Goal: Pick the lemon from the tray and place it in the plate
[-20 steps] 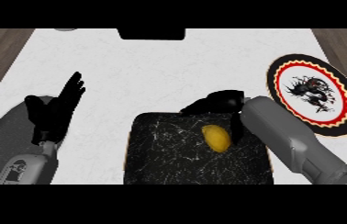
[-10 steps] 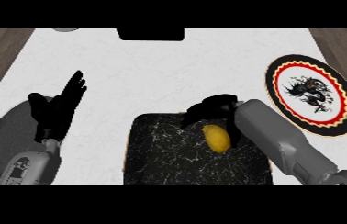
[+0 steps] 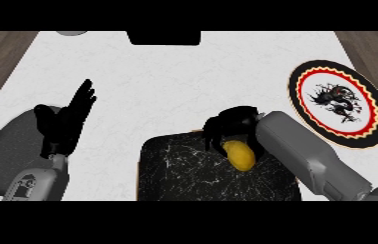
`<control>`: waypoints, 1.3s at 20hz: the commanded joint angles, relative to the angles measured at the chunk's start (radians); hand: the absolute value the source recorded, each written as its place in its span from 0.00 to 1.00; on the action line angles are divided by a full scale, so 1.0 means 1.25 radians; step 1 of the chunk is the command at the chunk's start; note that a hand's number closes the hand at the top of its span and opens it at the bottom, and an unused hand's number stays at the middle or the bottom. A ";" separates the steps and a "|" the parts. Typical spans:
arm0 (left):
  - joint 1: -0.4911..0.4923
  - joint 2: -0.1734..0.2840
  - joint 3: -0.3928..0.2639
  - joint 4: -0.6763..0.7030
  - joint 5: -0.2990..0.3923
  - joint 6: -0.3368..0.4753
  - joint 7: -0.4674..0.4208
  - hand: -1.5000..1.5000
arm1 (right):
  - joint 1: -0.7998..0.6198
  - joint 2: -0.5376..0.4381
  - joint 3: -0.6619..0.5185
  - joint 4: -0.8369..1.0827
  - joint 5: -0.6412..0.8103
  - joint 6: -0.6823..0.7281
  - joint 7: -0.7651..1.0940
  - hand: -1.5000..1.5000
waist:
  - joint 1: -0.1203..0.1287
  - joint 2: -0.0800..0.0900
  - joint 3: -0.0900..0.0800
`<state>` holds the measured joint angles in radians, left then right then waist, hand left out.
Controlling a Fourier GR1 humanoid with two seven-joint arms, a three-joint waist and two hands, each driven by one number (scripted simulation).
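1. Head view, the task's thing: the lemon (image 3: 241,155) lies on the dark marbled tray (image 3: 184,173), toward the tray's far right part, its yellow body partly covered at the top by the right hand.
2. Head view, right hand (image 3: 232,124): it comes in from the lower right on a grey forearm (image 3: 310,158) and sits at the tray's far edge, directly over the upper end of the lemon. Its fingers are bent down around the fruit's top, touching it; how far they close around the lemon is hidden by the hand's own bulk.
3. Head view, left hand (image 3: 63,125): it shows at the left, over the white counter (image 3: 184,78), fingers straight and pointing up and away, holding nothing, well apart from the tray.
4. Head view, the plate (image 3: 338,103): round, with a black rim, a red and yellow zigzag ring and a dark figure on white in the middle. It rests on the counter at the right, up and to the right of the tray, with the right forearm lying between the lemon and the plate's near edge.
5. Head view, far edge: a black rectangular object (image 3: 164,37) sits at the counter's top centre, and a small grey round shape (image 3: 71,32) shows at the top left. Both are well apart from the tray and hands.
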<state>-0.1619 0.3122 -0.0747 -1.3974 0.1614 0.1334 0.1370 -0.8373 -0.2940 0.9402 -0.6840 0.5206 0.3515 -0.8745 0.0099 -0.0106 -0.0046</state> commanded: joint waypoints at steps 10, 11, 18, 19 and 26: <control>0.017 0.017 0.023 -0.007 0.008 -0.003 0.005 0.50 | -0.036 0.026 -0.367 0.237 -0.194 -0.347 0.658 1.00 | -0.028 -0.004 0.001; 0.023 0.008 0.012 0.000 -0.002 0.003 0.005 0.50 | -0.070 0.026 -0.367 0.237 -0.177 -0.400 0.714 1.00 | -0.023 -0.004 0.000; 0.001 0.014 0.024 0.010 0.002 -0.001 0.009 0.50 | -0.173 0.040 -0.355 0.205 -0.053 -0.817 0.942 1.00 | -0.030 -0.007 0.000; 0.012 0.022 0.029 0.008 0.007 -0.006 0.019 0.50 | -0.175 0.040 -0.342 0.207 -0.026 -0.861 0.979 1.00 | -0.028 -0.009 0.001; -0.001 0.034 0.044 -0.002 0.018 -0.028 0.027 0.50 | -0.186 0.015 -0.344 0.194 0.050 -0.979 1.234 1.00 | -0.030 -0.003 0.002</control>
<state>-0.1428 0.3318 -0.0430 -1.4047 0.1650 0.1262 0.1563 -1.0572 -0.2625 0.5256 -0.4167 0.5503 -0.7887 0.5219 -0.0274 -0.0181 -0.0027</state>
